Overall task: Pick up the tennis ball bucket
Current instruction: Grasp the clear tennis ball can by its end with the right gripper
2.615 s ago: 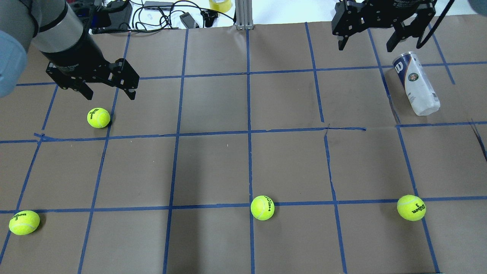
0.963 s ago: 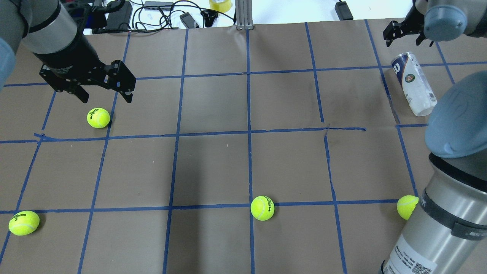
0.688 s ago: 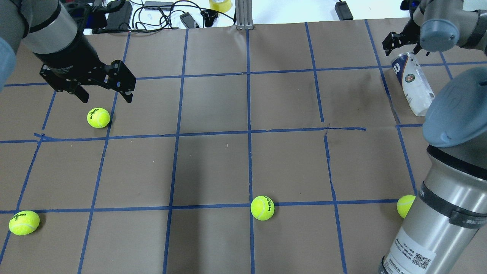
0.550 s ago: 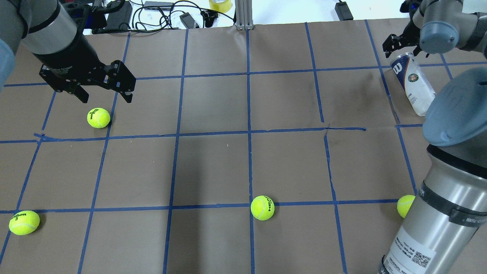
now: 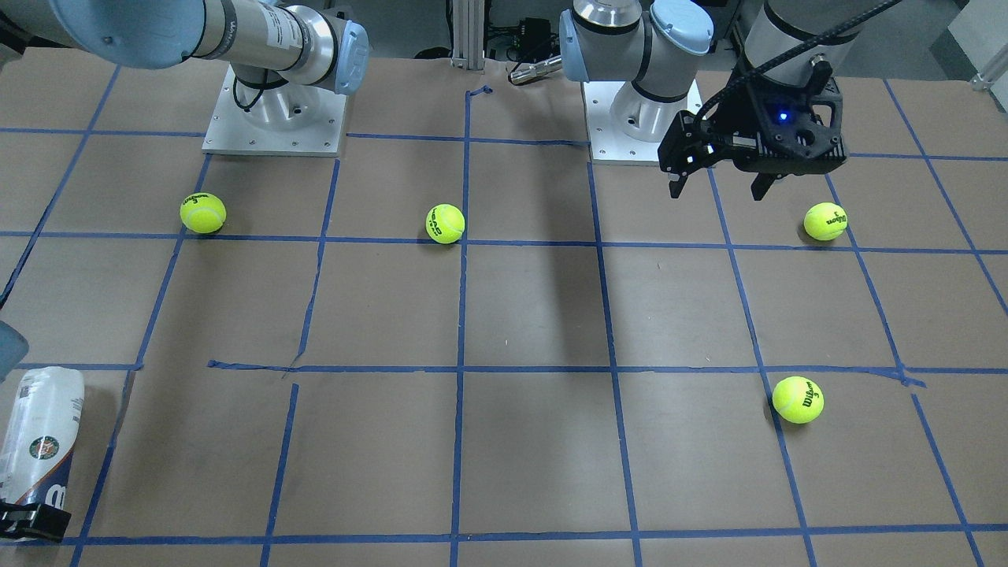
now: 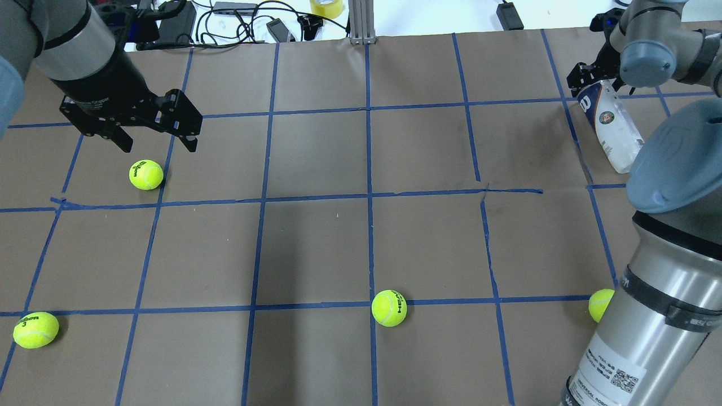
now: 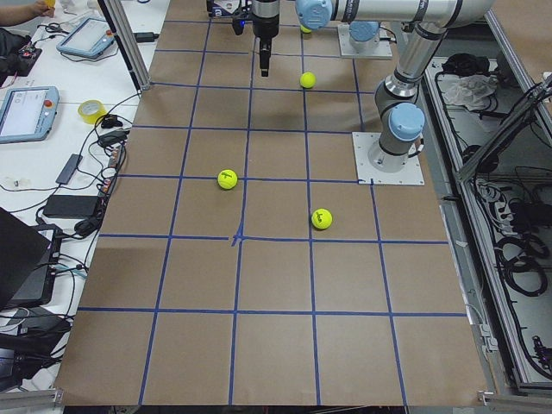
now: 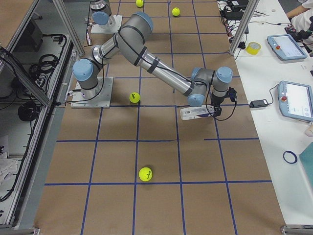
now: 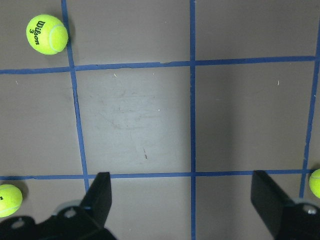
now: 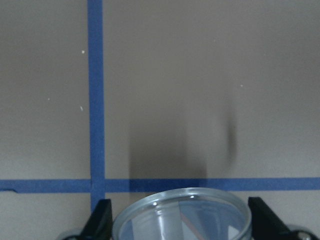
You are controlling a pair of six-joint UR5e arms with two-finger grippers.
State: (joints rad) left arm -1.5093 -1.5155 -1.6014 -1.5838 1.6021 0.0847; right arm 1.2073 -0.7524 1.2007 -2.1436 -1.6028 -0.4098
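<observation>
The tennis ball bucket (image 6: 612, 127) is a clear can with a white and navy label. It lies on its side at the table's far right and also shows in the front-facing view (image 5: 39, 429). My right gripper (image 6: 592, 84) is open at the can's open far end. In the right wrist view its fingers (image 10: 100, 220) stand on either side of the can's rim (image 10: 182, 200) without closing on it. My left gripper (image 6: 152, 138) is open and empty, high above and to one side of a tennis ball (image 6: 146, 174).
Other tennis balls lie at the near left (image 6: 35, 330), near middle (image 6: 389, 308) and near right (image 6: 601, 304), the last partly hidden by my right arm (image 6: 648, 316). Cables and a tape roll (image 6: 326, 7) lie beyond the far edge.
My right arm has swung round and brought its gripper down to the can's open far end. The can has shifted slightly. The left gripper has barely moved.
</observation>
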